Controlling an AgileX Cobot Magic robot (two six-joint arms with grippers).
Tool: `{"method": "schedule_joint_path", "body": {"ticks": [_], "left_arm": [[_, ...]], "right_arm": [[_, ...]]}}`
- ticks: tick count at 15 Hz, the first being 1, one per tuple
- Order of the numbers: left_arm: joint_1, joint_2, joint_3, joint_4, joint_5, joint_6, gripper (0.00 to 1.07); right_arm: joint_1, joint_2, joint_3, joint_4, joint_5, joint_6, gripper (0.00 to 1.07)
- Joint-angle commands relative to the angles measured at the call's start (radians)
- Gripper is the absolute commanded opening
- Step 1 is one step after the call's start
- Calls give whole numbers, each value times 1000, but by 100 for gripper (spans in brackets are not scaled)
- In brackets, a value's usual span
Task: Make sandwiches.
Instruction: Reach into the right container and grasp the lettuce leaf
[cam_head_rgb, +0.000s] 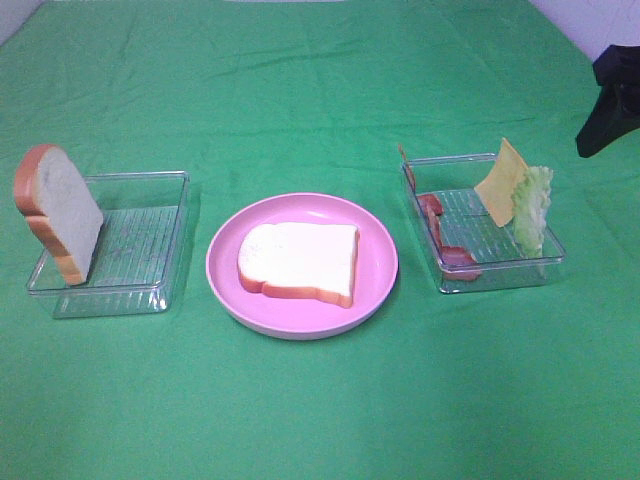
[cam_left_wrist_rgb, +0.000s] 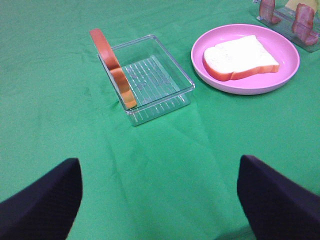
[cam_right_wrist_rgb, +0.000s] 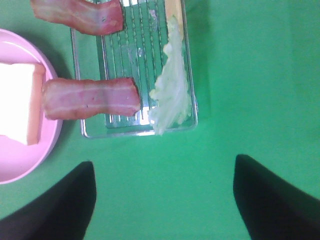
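**Base:** toy white bread slice with orange-brown crust (cam_head_rgb: 300, 262), lay flat on round pink plate (cam_head_rgb: 222, 285), frame centre.
**Second slice** (cam_head_rgb: 58, 212): stood on edge in clear plastic tray (cam_head_rgb: 110, 300), frame left.
**Fillings:** two pink-red bacon strips (cam_head_rgb: 445, 252), square yellow-orange cheese (cam_head_rgb: 500, 182) and green lettuce leaf (cam_head_rgb: 530, 210) sat in second clear tray (cam_head_rgb: 500, 283), frame right.
**Left gripper** (cam_left_wrist_rgb: 159, 197), **right gripper** (cam_right_wrist_rgb: 162, 200): jaws spread wide, both empty.
**Step, as judged:** base laid, fillings pending. The next move called for the right gripper to descend on one filling.
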Motion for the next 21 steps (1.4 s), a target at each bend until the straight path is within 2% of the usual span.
{"method": "schedule_joint_path", "body": {"ticks": [1, 3, 6, 10, 11, 13, 14, 17, 21], "left_arm": [[-4, -22, 1, -4, -13, -8, 81], [-4, -22, 1, -4, -13, -8, 81], [-4, -22, 1, -4, -13, -8, 81], [-4, -22, 1, -4, -13, -8, 81], [-4, -22, 1, -4, -13, -8, 81], [-4, -22, 1, -4, -13, -8, 81], [-4, -22, 1, -4, -13, -8, 81], [-4, -22, 1, -4, -13, -8, 81], [-4, -22, 1, -4, -13, -8, 81]], "right_arm": [[-4, 106, -103, -4, 57, -16, 68], [-4, 227, -214, -4, 109, -16, 66], [-4, 386, -328, 1, 123, -16, 66], [-4, 493, -338, 12, 112, -46, 66], [-4, 509, -338, 11, 110, -46, 63], [-4, 514, -338, 11, 109, -46, 41], [-4, 514, -338, 11, 110, -46, 35], [-4, 513, -338, 27, 140, -46, 0], [-4, 509, -338, 47, 183, -45, 0]]}}
